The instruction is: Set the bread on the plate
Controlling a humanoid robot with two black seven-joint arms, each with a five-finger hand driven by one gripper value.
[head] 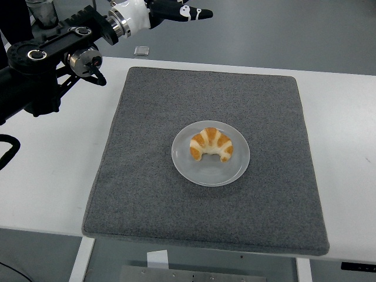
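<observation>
A crescent-shaped bread (pixel 211 144), orange with white stripes, lies on a white round plate (pixel 210 172) in the middle of a grey mat (pixel 147 194). My left arm comes in from the upper left, raised high over the table's far edge. Its hand (pixel 183 10) is at the top of the picture, far from the plate, with fingers stretched out flat and holding nothing. My right arm is out of view.
The grey mat covers most of the white table (pixel 53 176). A small grey square object (pixel 141 50) lies on the floor beyond the table's far edge.
</observation>
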